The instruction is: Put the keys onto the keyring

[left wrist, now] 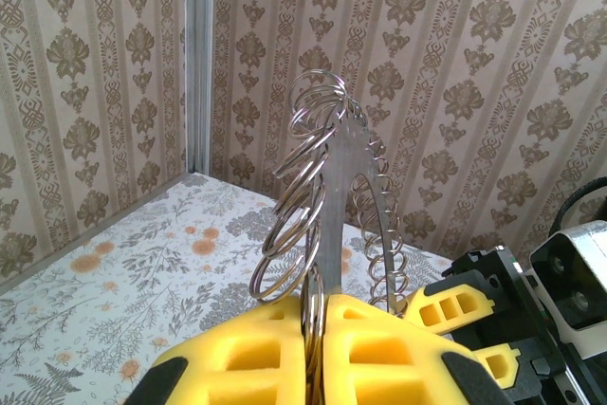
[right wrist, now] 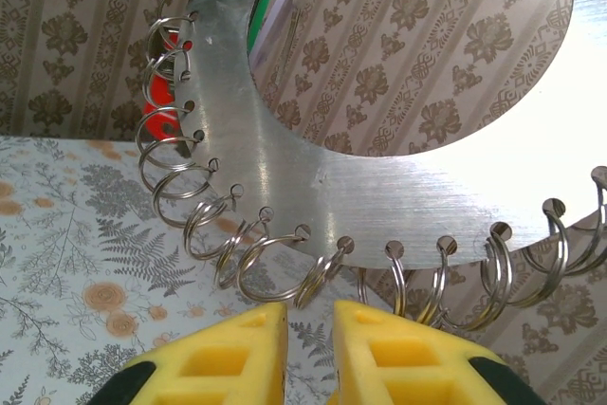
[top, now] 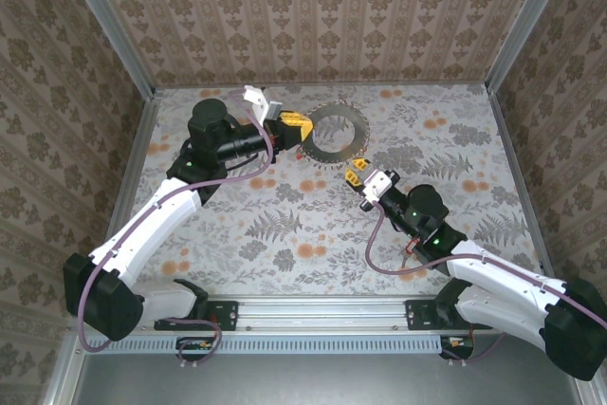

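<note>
The keyring [top: 334, 130] is a flat silver metal ring plate with several small split rings hooked around its rim. My left gripper [top: 296, 128] is shut on its left edge and holds it up on edge; in the left wrist view the plate [left wrist: 341, 168] rises from between the pads [left wrist: 256, 348]. My right gripper [top: 355, 177] is open, just under the plate's lower rim [right wrist: 313, 187], with nothing between its fingers [right wrist: 228, 358]. A split ring [right wrist: 322, 277] hangs right above the gap. Red [right wrist: 163, 92] and green [right wrist: 256, 21] bits, probably key tags, show behind the plate.
The table [top: 285, 225] has a floral cloth, and patterned walls close it in at the back and both sides. An aluminium post [left wrist: 196, 54] marks the back left corner. My right gripper's yellow finger [left wrist: 453, 305] shows close beside the plate in the left wrist view.
</note>
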